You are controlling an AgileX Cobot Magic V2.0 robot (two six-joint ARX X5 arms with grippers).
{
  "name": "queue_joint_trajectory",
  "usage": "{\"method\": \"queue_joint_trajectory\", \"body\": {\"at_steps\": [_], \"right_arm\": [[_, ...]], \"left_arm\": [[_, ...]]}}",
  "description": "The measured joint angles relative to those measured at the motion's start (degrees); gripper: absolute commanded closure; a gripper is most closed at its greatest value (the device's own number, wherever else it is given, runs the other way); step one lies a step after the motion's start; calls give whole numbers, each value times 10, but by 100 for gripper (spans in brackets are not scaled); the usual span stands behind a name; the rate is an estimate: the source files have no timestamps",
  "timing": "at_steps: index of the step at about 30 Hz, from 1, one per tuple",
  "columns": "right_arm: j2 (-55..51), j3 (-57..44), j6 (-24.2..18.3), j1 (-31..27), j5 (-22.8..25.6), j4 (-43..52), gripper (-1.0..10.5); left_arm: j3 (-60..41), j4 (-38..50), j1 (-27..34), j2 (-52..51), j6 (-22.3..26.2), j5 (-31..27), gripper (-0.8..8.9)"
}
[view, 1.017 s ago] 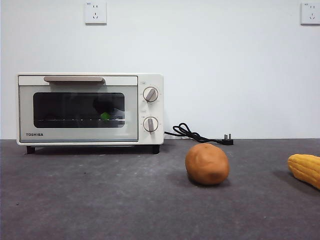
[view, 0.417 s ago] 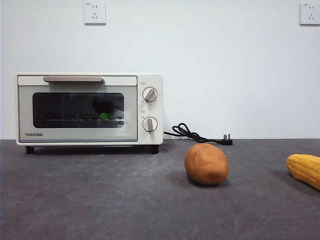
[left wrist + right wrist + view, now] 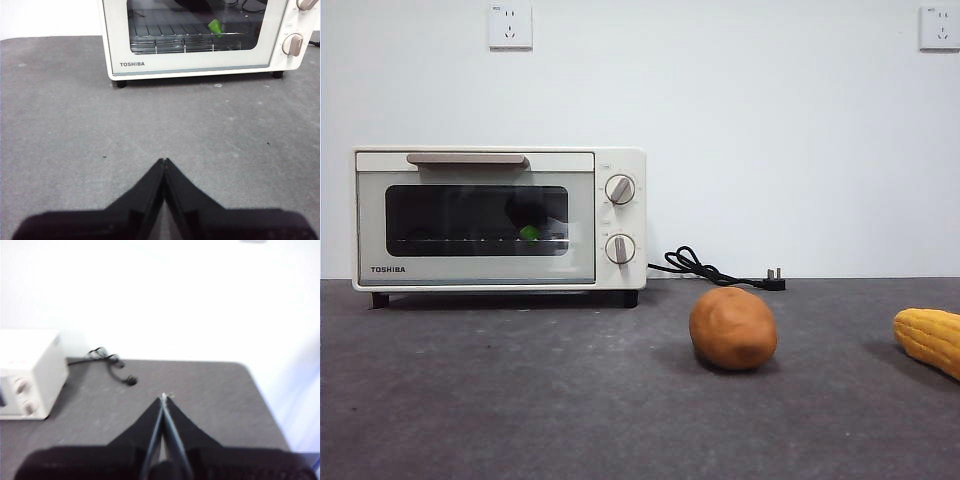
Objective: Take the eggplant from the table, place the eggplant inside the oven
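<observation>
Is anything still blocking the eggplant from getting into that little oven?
No. The eggplant already lies inside the oven, seen through its closed glass door, its green stem showing. Both grippers, left and right, are shut and empty, away from it.

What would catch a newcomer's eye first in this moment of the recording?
The cream oven at the table's back left, its door closed, with the eggplant's green stem end showing through the glass. Next, the orange-brown potato in mid-table, and the yellow corn cob cut off at the right edge. Both claws are shut and empty: the left claw faces the oven, the right claw is over bare table.
</observation>
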Motion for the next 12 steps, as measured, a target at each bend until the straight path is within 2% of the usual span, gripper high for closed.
{"method": "queue_joint_trajectory", "body": {"at_steps": [7, 12], "right_arm": [[-71, -74, -6, -23, 0, 65, 946], [-130, -202, -6, -23, 0, 152, 946]], "left_arm": [[0, 0, 0, 0, 0, 0, 817], [0, 0, 0, 0, 0, 0, 817]]}}
